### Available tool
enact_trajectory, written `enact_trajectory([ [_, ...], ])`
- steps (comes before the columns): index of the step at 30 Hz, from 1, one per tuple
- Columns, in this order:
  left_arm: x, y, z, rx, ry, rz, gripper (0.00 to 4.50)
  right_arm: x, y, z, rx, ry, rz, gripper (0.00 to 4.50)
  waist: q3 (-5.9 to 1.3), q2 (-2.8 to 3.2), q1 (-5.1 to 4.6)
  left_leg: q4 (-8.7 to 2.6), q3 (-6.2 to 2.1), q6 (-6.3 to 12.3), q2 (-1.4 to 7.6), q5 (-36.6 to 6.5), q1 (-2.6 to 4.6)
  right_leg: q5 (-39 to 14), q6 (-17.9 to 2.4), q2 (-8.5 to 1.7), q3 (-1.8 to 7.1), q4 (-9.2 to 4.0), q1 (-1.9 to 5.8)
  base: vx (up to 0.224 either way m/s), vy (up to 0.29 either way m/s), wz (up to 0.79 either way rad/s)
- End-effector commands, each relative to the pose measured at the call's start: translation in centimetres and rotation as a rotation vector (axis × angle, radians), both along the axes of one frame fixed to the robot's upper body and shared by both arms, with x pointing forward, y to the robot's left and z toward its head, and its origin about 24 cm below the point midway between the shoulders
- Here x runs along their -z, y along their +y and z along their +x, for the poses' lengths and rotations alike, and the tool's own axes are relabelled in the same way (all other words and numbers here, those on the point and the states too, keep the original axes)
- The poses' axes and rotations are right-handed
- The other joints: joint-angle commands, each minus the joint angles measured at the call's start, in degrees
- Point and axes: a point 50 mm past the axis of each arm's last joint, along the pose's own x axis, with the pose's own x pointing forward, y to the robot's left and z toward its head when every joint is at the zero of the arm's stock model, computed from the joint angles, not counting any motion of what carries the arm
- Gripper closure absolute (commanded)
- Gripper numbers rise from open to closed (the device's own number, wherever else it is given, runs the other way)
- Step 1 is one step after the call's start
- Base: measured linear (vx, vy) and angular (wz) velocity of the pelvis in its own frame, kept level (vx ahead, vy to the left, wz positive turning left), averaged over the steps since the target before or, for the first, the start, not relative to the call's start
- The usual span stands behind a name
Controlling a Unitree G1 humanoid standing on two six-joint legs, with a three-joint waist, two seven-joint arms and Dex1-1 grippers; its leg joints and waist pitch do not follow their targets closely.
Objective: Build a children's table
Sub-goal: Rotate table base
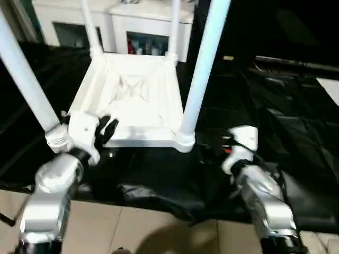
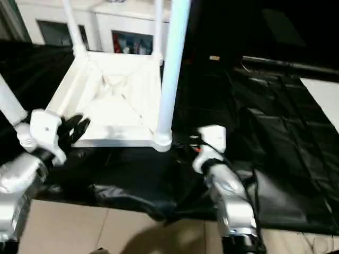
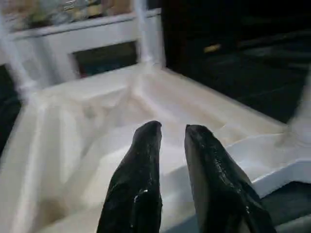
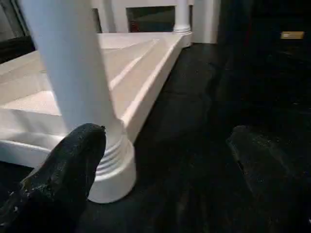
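Nearest, two silver forearms, each ending in a black two-fingered claw. Left gripper (image 3: pixel 167 133) over the tabletop's near edge, fingers a narrow gap apart, pinching nothing. Right gripper (image 4: pixel 165 145) spread wide, low over the black-sheeted worktable (image 1: pixel 275 116), just beside the near right leg (image 1: pixel 204 63), one finger (image 4: pixel 63 170) close by its socket. One white plastic tabletop (image 1: pixel 132 90), upside down on the worktable, ribbed underside up, round corner sockets. Four white tube legs standing upright in those sockets: two near, two far. Beyond, white cabinets (image 1: pixel 151 24).
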Motion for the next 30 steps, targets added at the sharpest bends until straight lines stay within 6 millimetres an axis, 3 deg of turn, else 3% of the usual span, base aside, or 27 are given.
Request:
enact_trajectory([
  [1,-0.1,-0.4,0.4,0.131,0.017,-0.024,3.47,-0.9,-0.1,0.3,-0.018,-0.022,-0.001,0.0,-2.62,0.46,0.13,-3.71,0.02,-0.46,0.6,-11.7,-0.31,-23.2,0.3,-4.19,3.61,-8.08,1.9,0.0,0.0,0.0],
  [4,-0.6,-0.9,1.2,0.306,0.077,0.019,3.21,-1.1,-0.7,0.5,-0.081,-0.018,-0.046,0.0,-3.06,1.15,-0.23,-3.86,-0.24,-0.47,1.07,-11.3,0.08,-13.9,-3.5,-3.89,3.7,-6.72,1.98,0.0,0.0,0.0],
  [5,-0.6,-0.9,1.2,0.31,0.078,0.021,3.21,-1.1,-0.7,0.5,-0.082,-0.018,-0.047,0.0,-3.06,1.15,-0.23,-3.86,-0.24,-0.47,1.07,-11.3,0.08,-13.9,-3.5,-3.89,3.7,-6.72,1.98,0.0,0.0,0.0],
  [6,-0.8,-1.2,1.4,0.374,0.102,0.041,3.11,-1.3,-1.1,0.5,-0.103,-0.02,-0.061,0.0,-3.17,1.05,-0.59,-3.89,-0.2,-0.56,1.05,-9.5,-0.22,-7.0,-5.9,-3.77,3.64,-5.93,2.44,0.0,0.0,0.0],
  [9,-0.4,-2.2,1.6,0.501,0.176,0.103,2.79,-1.7,-1.7,0.6,-0.178,-0.016,-0.099,0.0,-3.69,0.86,-0.78,-3.57,0.09,0.56,1.07,-5.6,-0.11,1.8,-8.6,-3.7,3.67,-5.07,2.89,0.0,0.0,0.0],
  [12,0.4,-3.5,2.2,0.673,0.257,0.146,2.79,-2.5,-2.2,0.7,-0.327,-0.009,-0.159,0.0,-3.87,0.29,-0.99,-3.06,0.57,2.06,0.76,-2.2,-0.11,7.3,-9.7,-3.6,3.9,-4.74,3.13,0.0,0.0,0.0],
  [15,0.8,-4.2,2.9,0.76,0.311,0.146,2.79,-2.9,-2.8,0.7,-0.412,-0.001,-0.204,0.0,-3.86,-0.05,-0.97,-2.88,0.91,3.2,0.88,-2.1,-0.16,7.0,-10.2,-4.04,4.11,-4.82,3.25,0.0,0.0,0.0],
  [17,1.2,-4.9,3.5,0.83,0.348,0.208,2.79,-2.9,-3.4,0.6,-0.478,0.029,-0.242,0.0,-3.65,-0.17,-0.79,-2.9,1.09,3.57,0.98,-3.5,0.0,3.6,-10.2,-4.22,4.17,-5.3,3.2,0.0,0.0,0.0],
  [19,1.4,-5.4,4.3,0.833,0.371,0.234,2.79,-2.8,-3.9,0.6,-0.5,0.047,-0.277,0.0,-3.54,-0.42,-0.68,-2.94,1.2,3.42,1.06,-4.5,-0.01,1.1,-9.8,-4.36,4.21,-5.58,3.25,0.0,0.0,0.0],
  [21,1.6,-5.9,5.6,0.803,0.385,0.285,3.16,-2.8,-4.3,0.7,-0.518,0.065,-0.317,0.0,-3.53,-0.08,-0.86,-2.8,1.29,3.1,0.95,-5.2,0.09,-0.8,-9.6,-4.17,4.19,-5.98,3.09,0.0,0.0,0.0],
  [22,1.6,-5.9,5.6,0.803,0.385,0.285,3.16,-2.8,-4.3,0.7,-0.518,0.065,-0.317,0.0,-3.69,-0.26,-0.65,-2.78,1.13,2.86,1.11,-5.5,0.13,-1.2,-9.5,-4.41,4.17,-5.82,3.32,0.0,0.0,0.0],
  [23,1.8,-6.0,6.4,0.765,0.38,0.324,3.19,-2.8,-4.3,0.6,-0.531,0.07,-0.335,0.0,-3.71,0.51,-0.67,-2.76,1.09,2.78,1.19,-5.5,0.14,-0.7,-9.9,-4.47,4.23,-5.7,3.21,0.0,0.0,0.0],
  [24,1.9,-6.1,7.1,0.731,0.382,0.359,3.3,-2.9,-4.4,0.5,-0.541,0.072,-0.349,0.0,-3.72,0.53,-0.97,-2.62,1.16,2.66,0.93,-6.1,0.17,-0.5,-9.6,-4.06,4.17,-6.13,3.27,0.0,0.0,0.0],
  [27,2.0,-6.0,8.3,0.668,0.391,0.408,3.64,-3.1,-4.5,0.1,-0.559,0.08,-0.368,0.0,-4.02,0.72,-0.92,-2.4,0.99,3.21,0.8,-4.7,-0.05,4.0,-10.6,-3.99,4.15,-5.66,3.7,0.0,0.0,0.0],
  [30,2.2,-5.9,8.5,0.687,0.417,0.439,3.92,-2.9,-4.7,-0.5,-0.572,0.098,-0.373,0.0,-4.23,0.52,-0.99,-2.31,0.88,3.92,0.95,-3.6,-0.18,7.1,-12.0,-4.12,4.13,-5.22,3.9,0.0,0.0,0.0],
])
